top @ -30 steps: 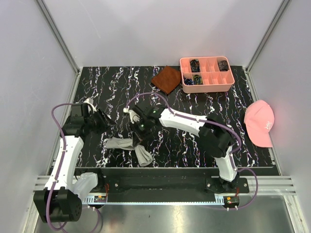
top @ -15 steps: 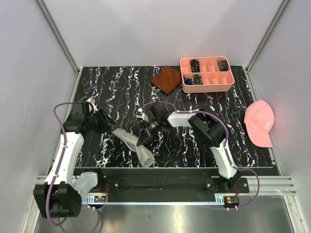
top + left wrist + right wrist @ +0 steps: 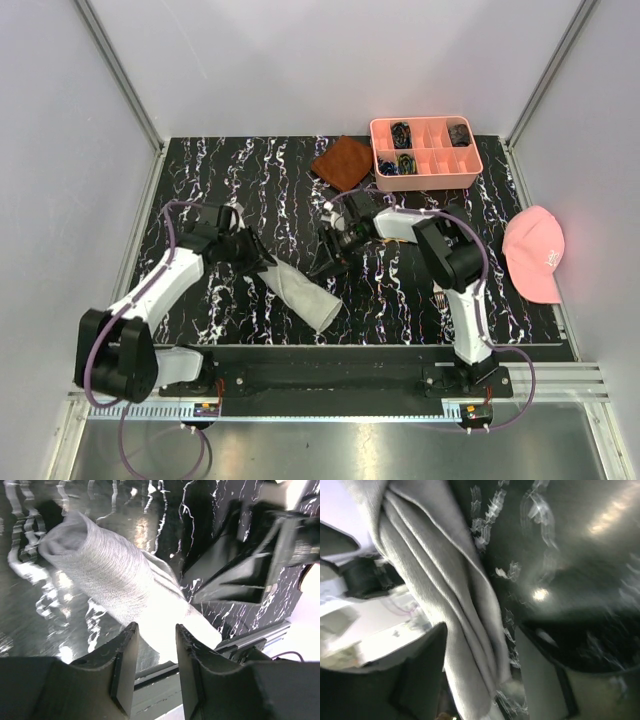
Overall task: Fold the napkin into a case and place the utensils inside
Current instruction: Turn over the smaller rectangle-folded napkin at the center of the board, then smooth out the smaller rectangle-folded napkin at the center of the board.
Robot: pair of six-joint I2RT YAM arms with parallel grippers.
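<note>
On the black marbled table, found the napkin drawn out as one narrow grey strip slanting from left-centre toward the near edge, against a bent, crumpled heap a second ago. Judged the folding advanced to strip form, with no pocket confirmed and loading not begun. Noted the left gripper moved in to the strip's upper end, fingers nearly together but still open above the cloth. Noted the right gripper low at the cloth, fingers apart, holding nothing. Recorded a slim silver piece, possibly the fork, beside the right arm, well apart from the napkin.
</note>
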